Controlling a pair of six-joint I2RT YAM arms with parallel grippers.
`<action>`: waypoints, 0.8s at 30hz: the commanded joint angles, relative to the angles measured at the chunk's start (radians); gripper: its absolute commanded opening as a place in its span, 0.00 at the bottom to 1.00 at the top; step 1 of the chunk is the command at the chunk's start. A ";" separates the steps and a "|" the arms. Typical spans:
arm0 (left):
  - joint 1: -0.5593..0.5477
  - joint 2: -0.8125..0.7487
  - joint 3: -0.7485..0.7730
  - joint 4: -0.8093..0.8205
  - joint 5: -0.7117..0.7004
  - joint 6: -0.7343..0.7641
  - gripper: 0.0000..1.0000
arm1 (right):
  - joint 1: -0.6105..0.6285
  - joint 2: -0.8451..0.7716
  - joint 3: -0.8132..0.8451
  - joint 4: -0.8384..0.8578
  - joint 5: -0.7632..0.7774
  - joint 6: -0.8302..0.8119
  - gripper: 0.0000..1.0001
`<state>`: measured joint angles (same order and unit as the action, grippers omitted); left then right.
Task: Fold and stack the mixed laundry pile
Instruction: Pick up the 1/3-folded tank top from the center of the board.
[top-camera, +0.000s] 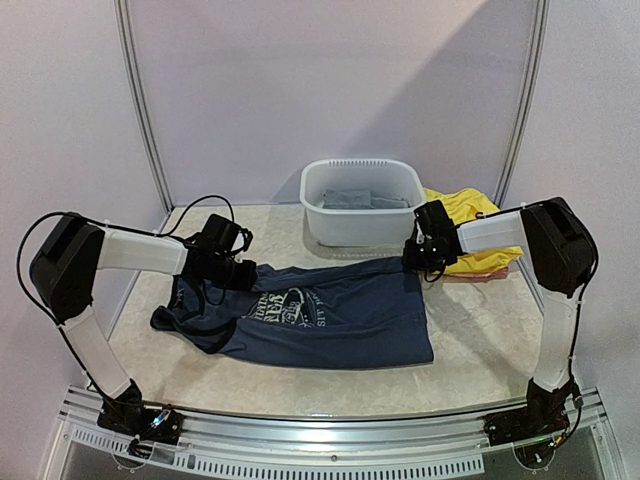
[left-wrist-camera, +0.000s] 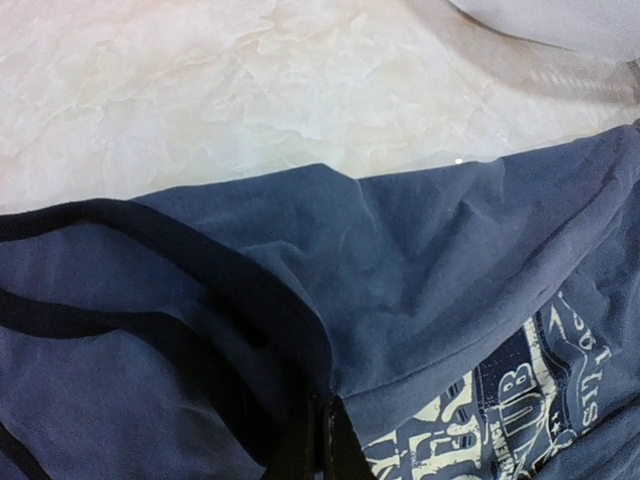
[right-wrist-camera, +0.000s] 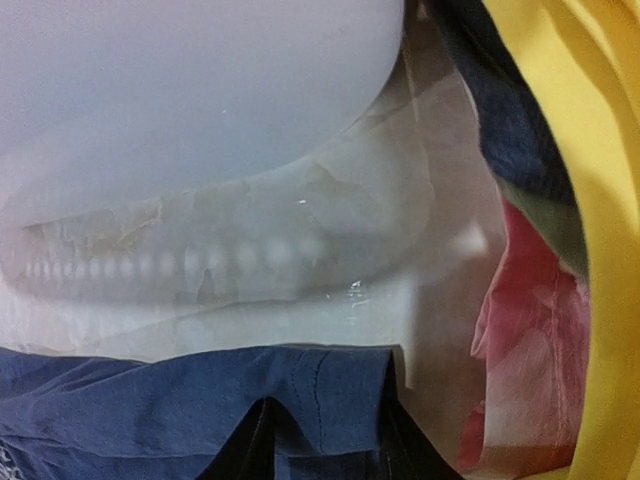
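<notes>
So the navy tank top (top-camera: 330, 315) is lying spread out, print up, mid-table (top-camera: 490, 340), straps pointing left and hem right. Your left gripper (left-wrist-camera: 325, 445) is pinching its far edge near the strap. The fingers are closed tight on the cloth, with creases running out from the pinch. Your right gripper (right-wrist-camera: 325, 450) is sitting at the far right hem corner with fingers spread and cloth between them, not clamping yet I'd say. Looks like you're lining up both far corners for a fold toward the near side. Just beyond, the white basin (top-camera: 360, 228) is holding something grey (top-camera: 360, 198), while the yellow clothes (top-camera: 465, 210) and a reddish piece (right-wrist-camera: 520, 330) are waiting far right.
</notes>
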<state>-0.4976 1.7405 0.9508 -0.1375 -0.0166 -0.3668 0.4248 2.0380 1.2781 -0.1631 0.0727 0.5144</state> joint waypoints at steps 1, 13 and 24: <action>-0.012 0.019 0.020 -0.006 -0.014 0.012 0.00 | -0.005 0.036 0.021 0.007 0.030 -0.019 0.30; -0.012 0.039 0.059 -0.031 -0.022 0.009 0.00 | -0.005 0.026 0.042 -0.024 0.024 -0.025 0.10; -0.011 0.055 0.199 -0.169 -0.070 0.010 0.00 | -0.005 -0.091 0.053 -0.159 -0.061 -0.002 0.00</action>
<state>-0.4976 1.7687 1.0924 -0.2321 -0.0574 -0.3668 0.4248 2.0224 1.3174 -0.2600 0.0624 0.5011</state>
